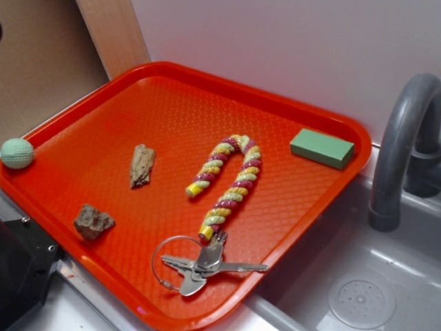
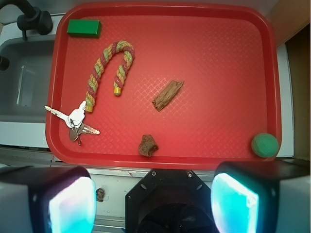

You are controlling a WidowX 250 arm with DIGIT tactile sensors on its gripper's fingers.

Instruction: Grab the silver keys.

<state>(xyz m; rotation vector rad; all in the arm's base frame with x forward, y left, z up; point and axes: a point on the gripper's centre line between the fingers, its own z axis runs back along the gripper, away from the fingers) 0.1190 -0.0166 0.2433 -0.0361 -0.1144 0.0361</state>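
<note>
The silver keys lie flat on the red tray near its front edge, fanned out on a thin wire ring, touching the end of a red-and-yellow rope. In the wrist view the keys sit at the lower left of the tray. My gripper hangs high over the tray's near rim, well away from the keys and to their right. It is open, its glowing pads wide apart with nothing between them. The exterior view does not show the gripper.
On the tray lie a green block, a wood piece, a brown rock and a green ball at the rim. A grey faucet and sink stand beside the tray. The robot's black base is nearby.
</note>
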